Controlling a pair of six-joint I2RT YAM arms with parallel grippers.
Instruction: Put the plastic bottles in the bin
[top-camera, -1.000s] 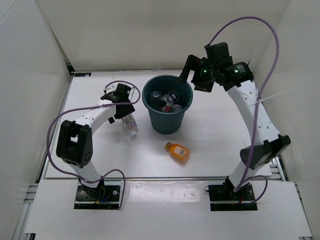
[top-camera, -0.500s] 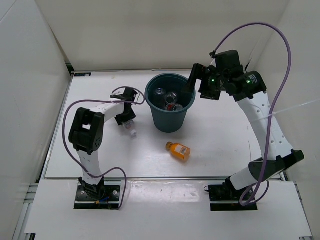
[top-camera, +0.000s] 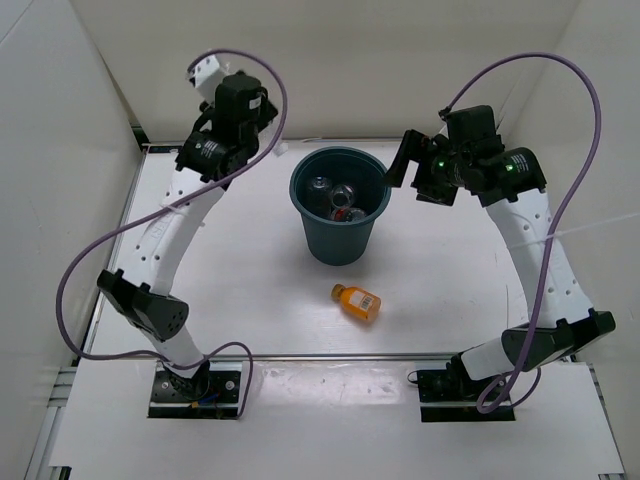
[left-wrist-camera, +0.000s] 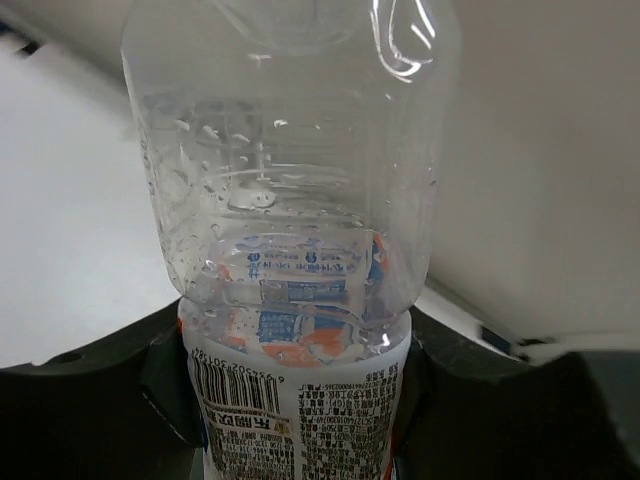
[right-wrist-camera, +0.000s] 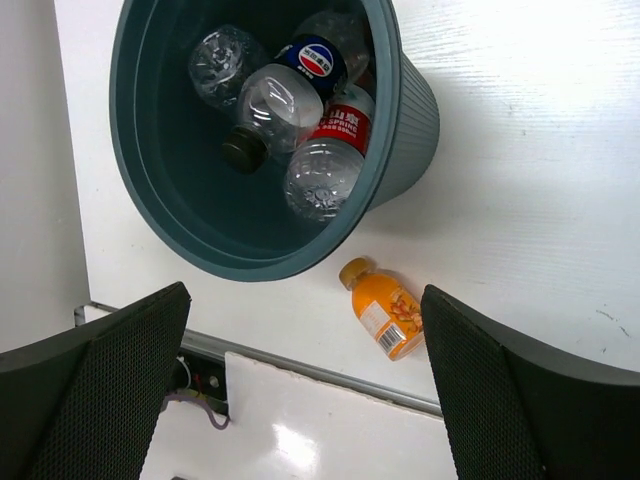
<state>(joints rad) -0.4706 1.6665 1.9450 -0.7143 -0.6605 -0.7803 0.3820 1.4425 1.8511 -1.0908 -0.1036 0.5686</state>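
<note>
My left gripper (top-camera: 218, 92) is raised high at the back left, left of the bin, shut on a clear plastic bottle (left-wrist-camera: 290, 190) with a white, orange and blue label. Its end sticks out below the gripper, toward the bin. The dark teal bin (top-camera: 340, 240) stands mid-table with three bottles (right-wrist-camera: 300, 110) inside, one dark-labelled and one red-labelled. A short orange bottle (top-camera: 357, 302) lies on the table in front of the bin. My right gripper (top-camera: 402, 166) hovers open just right of the bin's rim, nothing between its fingers (right-wrist-camera: 100, 400).
White walls enclose the table on the left, back and right. The table's near edge and a metal rail (right-wrist-camera: 330, 375) run just below the orange bottle (right-wrist-camera: 385, 308). Purple cables (top-camera: 560, 120) arc above both arms.
The left gripper closed on the clear bottle lying left of the bin and lifted it high toward the back left. The right arm drifted slightly right, still open.
</note>
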